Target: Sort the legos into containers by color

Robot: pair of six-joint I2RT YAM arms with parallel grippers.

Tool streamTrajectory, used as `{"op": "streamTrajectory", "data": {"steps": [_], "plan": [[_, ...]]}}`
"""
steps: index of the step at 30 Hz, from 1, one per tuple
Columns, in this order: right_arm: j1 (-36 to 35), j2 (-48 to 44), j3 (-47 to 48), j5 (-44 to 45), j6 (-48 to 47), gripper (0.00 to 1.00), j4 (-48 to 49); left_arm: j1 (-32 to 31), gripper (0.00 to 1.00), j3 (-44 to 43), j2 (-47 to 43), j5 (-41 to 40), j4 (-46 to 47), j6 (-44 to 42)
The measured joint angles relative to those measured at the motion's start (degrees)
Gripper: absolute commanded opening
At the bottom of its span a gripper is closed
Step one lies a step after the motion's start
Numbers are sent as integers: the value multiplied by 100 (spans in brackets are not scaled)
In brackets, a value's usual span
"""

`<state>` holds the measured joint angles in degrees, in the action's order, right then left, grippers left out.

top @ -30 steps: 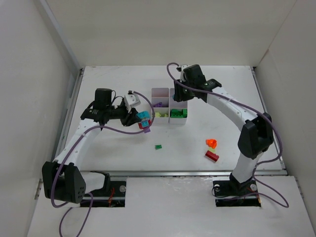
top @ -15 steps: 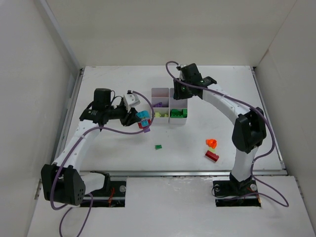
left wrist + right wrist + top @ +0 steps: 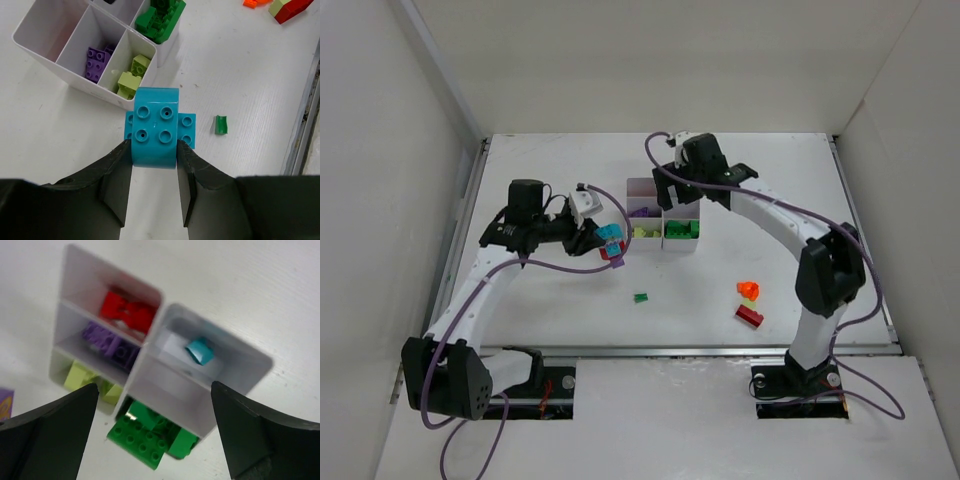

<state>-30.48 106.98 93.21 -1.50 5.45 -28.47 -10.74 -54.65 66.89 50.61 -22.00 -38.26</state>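
Cyan plastic fills the left wrist view: the left gripper (image 3: 154,146) is closed on a cyan brick (image 3: 155,125), its fingers pressed to the two smooth flanks below the studs. From above, the brick hangs just left of the tray (image 3: 664,216), and a purple-and-red bit (image 3: 614,256) shows directly under it. It may be another brick, but the view is too small to be sure.

These pieces look hard, stiff and very light, with glossy sides that could slip. Flat opposite faces are the place to pinch them, never the studded top.

One small green piece (image 3: 640,297) lies loose on the table (image 3: 550,310), in front of the tray.

The tray (image 3: 150,347) has six compartments:
- Left column: red pieces at the far end, purple in the middle, and two yellow-green ones nearest.
- Right column: one cyan brick (image 3: 200,350), one empty cell, and a heap of green too jumbled to count.

The right gripper (image 3: 154,390) hovers over the tray, spread wide and carrying nothing.

Farther right, well apart from the tray, lie one orange piece (image 3: 748,290) and one red brick (image 3: 749,317).
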Motion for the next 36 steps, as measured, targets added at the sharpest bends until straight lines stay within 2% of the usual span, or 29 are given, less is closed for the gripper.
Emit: {"op": "streamTrajectory", "data": {"steps": [3, 9, 12, 15, 18, 20, 23, 27, 30, 36], "plan": [[-170, -708, -739, -398, -529, 100, 385, 0, 0, 26, -35, 55, -22, -66], [-420, -2236, -1821, -2063, -1878, 100, 1172, 0, 0, 31, -103, 304, -153, -328], [-533, -2350, -1873, -2946, -2299, 93, 1421, 0, 0, 24, -116, 455, -223, -424], [-669, -2175, -1869, -3427, -2474, 93, 1432, 0, 0, -2, -116, 599, -302, -496], [-789, -1917, -1869, -3757, -2564, 100, 1392, 0, 0, -92, -118, 691, -348, -531], [-835, -1801, -1869, -3893, -2610, 100, 1386, 0, 0, -162, -118, 754, -356, -535], [-872, -1757, -1871, -4030, -2575, 100, 1386, 0, 0, -216, -162, 822, -348, -468], [-901, -1757, -1871, -3934, -2297, 100, 1423, 0, 0, -221, -240, 726, -74, 129], [-942, -1753, -1869, -3488, -1836, 100, 1495, 0, 0, -221, -297, 398, 352, 896], [-1344, -1700, -1873, -2026, -898, 100, 1749, 0, 0, -219, -505, -566, 1051, 2529]]}}
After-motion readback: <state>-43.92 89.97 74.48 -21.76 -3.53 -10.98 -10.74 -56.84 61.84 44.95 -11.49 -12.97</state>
